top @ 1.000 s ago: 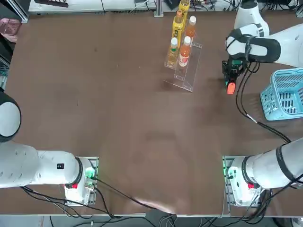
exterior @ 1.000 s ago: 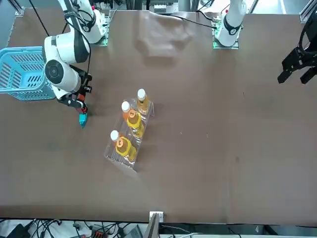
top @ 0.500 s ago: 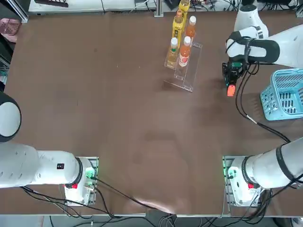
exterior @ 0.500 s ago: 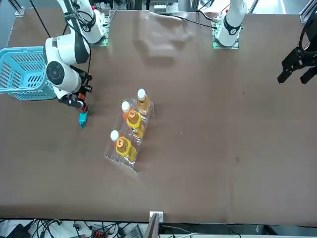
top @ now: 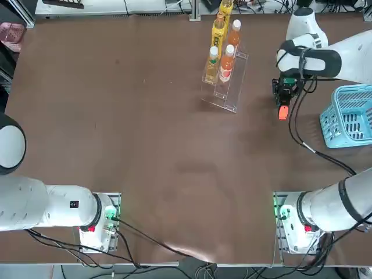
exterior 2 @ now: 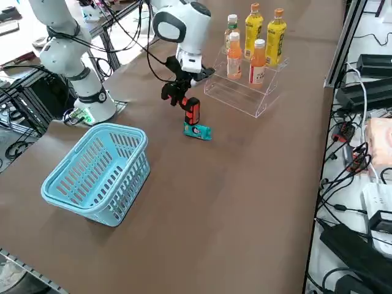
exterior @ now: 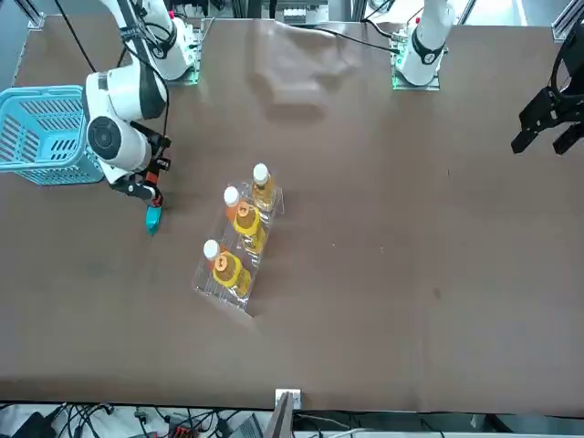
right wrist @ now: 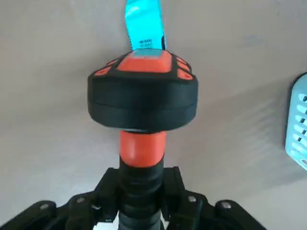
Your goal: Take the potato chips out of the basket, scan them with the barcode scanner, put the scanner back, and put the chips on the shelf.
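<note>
Brown worktop (top: 145, 145) fills every view, with cable clutter along its far edges. My right tool (exterior 2: 182, 92) is clamped on the handle of the barcode scanner (exterior 2: 192, 111), head pointing down. The potato chips (exterior 2: 198, 131) lie flat on the worktop right under that head, out of the basket (exterior 2: 98, 171), which sits well apart toward the arm's outer side. I judge this to be the scanning step. To do it well I'd hold the scanner steady with its window squarely over the printed patch on the packet, keep a clear gap so I don't nudge the light packet, and avoid tilting.

From overhead the scanner (top: 283, 109) hides the packet completely; only the red-orange tip shows. The front view shows the teal packet (exterior: 152, 219) poking out below the arm. The wrist view alone shows the alignment: the packet (right wrist: 144, 24) runs straight out beyond the scanner head (right wrist: 143, 91). The shelf (exterior 2: 245, 92) with its bottles (exterior 2: 257, 61) shows best from the side.
</note>
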Robot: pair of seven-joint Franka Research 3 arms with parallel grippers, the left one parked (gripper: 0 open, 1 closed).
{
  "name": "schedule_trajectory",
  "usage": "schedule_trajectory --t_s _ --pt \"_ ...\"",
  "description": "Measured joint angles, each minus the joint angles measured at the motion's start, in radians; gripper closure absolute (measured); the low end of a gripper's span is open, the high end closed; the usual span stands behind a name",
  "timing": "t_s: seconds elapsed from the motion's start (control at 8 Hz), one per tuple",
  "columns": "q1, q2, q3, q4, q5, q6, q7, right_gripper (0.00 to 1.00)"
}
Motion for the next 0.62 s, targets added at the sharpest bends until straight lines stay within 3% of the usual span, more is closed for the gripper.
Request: schedule_trajectory --t_s 0.62 --pt "0.000 -0.003 0.000 0.021 -0.040 -0.002 0.000 0.59"
